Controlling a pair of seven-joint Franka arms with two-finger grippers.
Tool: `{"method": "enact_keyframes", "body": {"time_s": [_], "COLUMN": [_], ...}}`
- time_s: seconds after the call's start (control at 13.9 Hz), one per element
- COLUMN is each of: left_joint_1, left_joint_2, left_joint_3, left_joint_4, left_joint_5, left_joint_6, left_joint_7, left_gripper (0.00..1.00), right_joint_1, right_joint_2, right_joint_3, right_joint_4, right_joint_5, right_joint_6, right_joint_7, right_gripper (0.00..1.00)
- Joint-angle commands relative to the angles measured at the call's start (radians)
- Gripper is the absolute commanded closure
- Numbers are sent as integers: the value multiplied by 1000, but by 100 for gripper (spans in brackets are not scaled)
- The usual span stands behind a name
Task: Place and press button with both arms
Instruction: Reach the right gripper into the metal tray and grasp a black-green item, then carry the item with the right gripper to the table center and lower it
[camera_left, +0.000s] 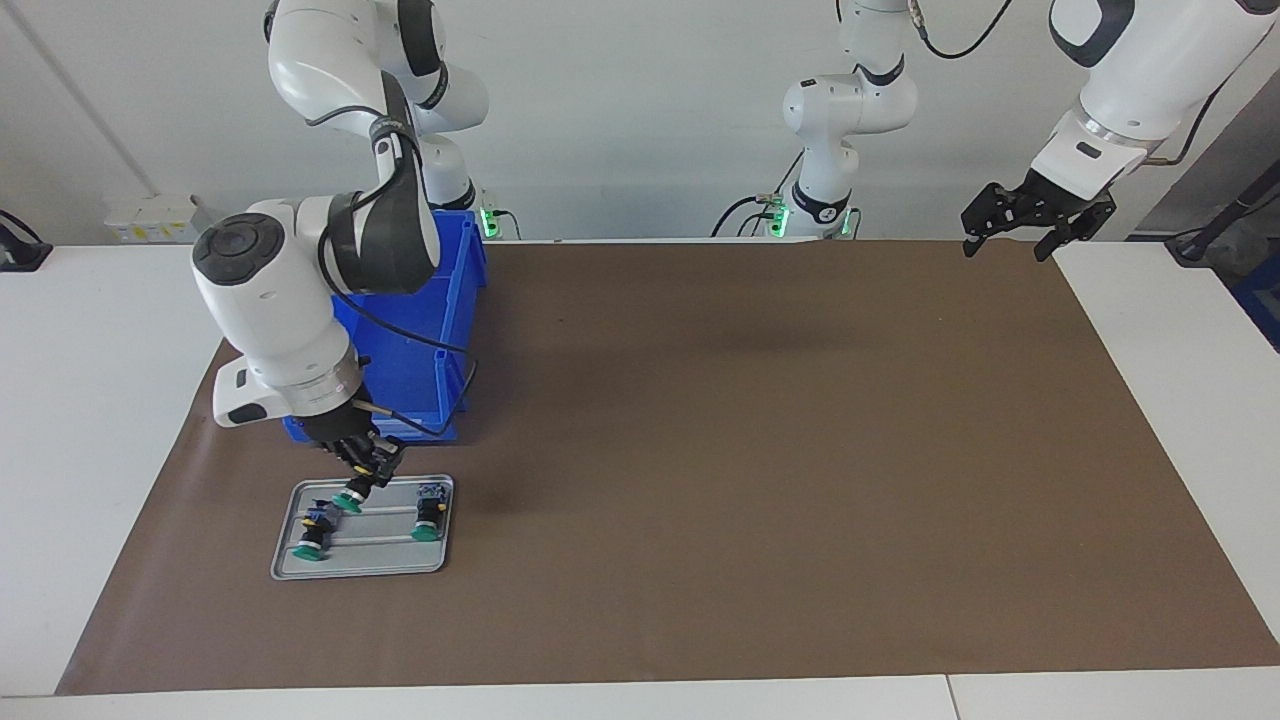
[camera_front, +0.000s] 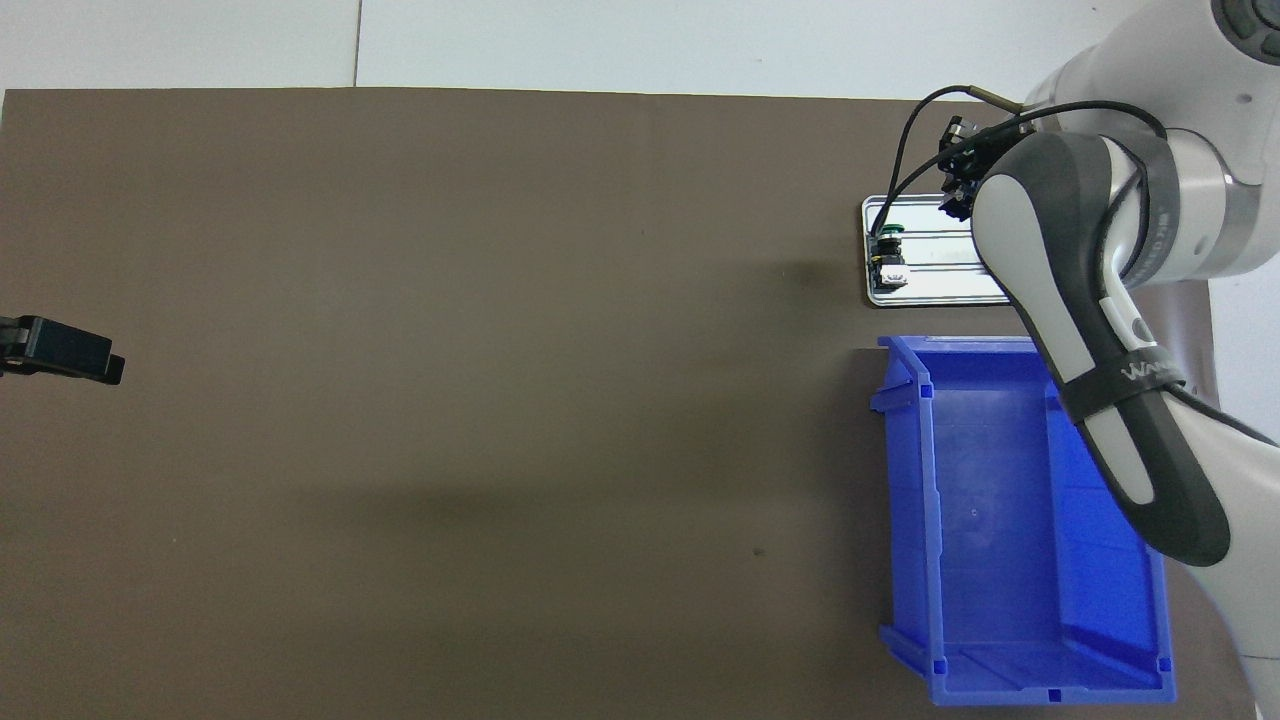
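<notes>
My right gripper (camera_left: 364, 476) is raised well above the metal tray (camera_left: 380, 562) and is shut on the button (camera_left: 349, 499). The button hangs tilted, with its green cap high above the tray. It does not touch the tray. In the overhead view the right arm hides this grip. My left gripper (camera_left: 1036, 218) waits open and empty in the air over the corner of the brown mat (camera_left: 760, 450) at the left arm's end. Only its tip (camera_front: 70, 352) shows in the overhead view.
Two more green-capped switches (camera_left: 312, 537) (camera_left: 429, 520) lie on the tray; one switch (camera_front: 889, 256) shows from above. A blue bin (camera_left: 440, 320) (camera_front: 1010, 540) stands beside the tray, nearer to the robots, under the right arm.
</notes>
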Motion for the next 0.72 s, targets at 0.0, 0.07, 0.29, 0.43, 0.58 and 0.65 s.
{"method": "enact_keyframes", "body": {"time_s": [0.0, 0.07, 0.29, 0.43, 0.58, 0.65], "left_joint_1": [-1, 0, 0, 0, 0, 0], "left_joint_2": [-24, -24, -24, -24, -24, -24], "left_joint_3": [0, 0, 0, 0, 0, 0], "left_joint_4": [-29, -29, -31, -29, -29, -29], "left_joint_5": [9, 9, 9, 9, 9, 9], "left_joint_6": [10, 10, 10, 10, 10, 10], "left_joint_7": [-6, -5, -5, -6, -5, -6], "left_gripper": [0, 0, 0, 0, 0, 0], "right_joint_1": [79, 139, 236, 317, 403, 437], "right_joint_2": [-16, -17, -37, -37, -33, -34], "right_joint_3": [7, 0, 6, 4, 6, 6], "right_joint_4": [22, 19, -4, -38, -90, -121], "right_joint_5": [2, -1, -22, -51, -122, -126], "right_joint_6": [-26, -23, -13, -4, 36, 62], "right_joint_7": [287, 390, 715, 901, 1106, 1185], "right_gripper": [100, 100, 100, 100, 100, 100]}}
